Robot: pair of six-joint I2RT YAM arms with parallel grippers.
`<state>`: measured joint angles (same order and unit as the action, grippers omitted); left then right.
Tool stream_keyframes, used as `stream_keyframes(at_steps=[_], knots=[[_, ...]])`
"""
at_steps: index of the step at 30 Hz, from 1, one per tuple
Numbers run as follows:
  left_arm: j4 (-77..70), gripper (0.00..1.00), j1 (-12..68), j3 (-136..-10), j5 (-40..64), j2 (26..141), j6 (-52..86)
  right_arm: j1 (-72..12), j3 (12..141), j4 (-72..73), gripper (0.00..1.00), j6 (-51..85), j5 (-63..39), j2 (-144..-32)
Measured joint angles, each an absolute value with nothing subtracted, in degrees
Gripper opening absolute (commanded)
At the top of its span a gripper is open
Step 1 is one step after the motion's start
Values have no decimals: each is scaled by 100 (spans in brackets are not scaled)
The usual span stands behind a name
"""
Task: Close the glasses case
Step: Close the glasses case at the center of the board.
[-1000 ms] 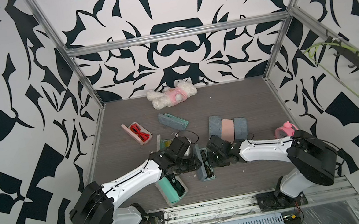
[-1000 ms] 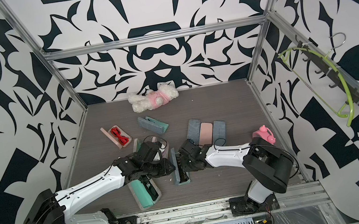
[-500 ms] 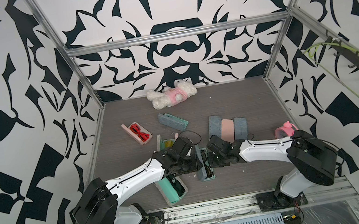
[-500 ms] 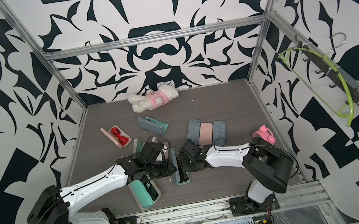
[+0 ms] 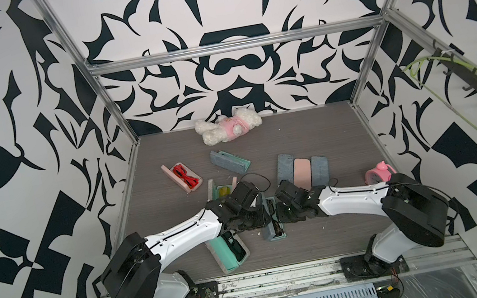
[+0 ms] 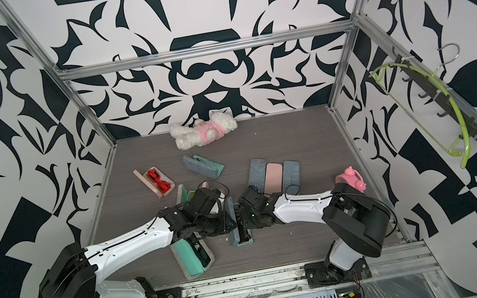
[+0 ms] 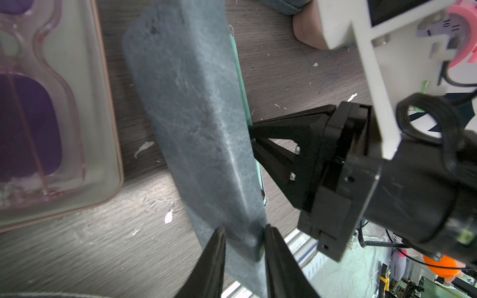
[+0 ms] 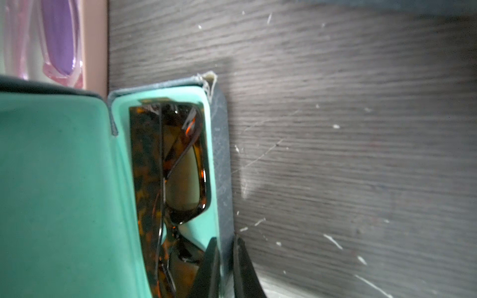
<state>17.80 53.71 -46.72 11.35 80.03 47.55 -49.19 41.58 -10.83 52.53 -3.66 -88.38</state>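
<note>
Lid (image 7: 196, 116) stands raised, pushed from outside by the left jaws; right jaws clamp the glasses case (image 8: 222, 167) by its side wall, sunglasses (image 8: 178, 180) lying just beside them.

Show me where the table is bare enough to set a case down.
Free: far right corner, between plush toy and three flat cases; near edge, right of the grey case. Crowded: around grey case and teal case.
</note>
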Motion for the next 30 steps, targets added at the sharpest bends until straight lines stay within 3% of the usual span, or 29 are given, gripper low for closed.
stream_keyframes(at_steps=[30], knots=[[1559, 29, 5487, -4740, 1138, 8226, 4759, -4919, 4086, -1007, 11, 5234, -373, -8807]])
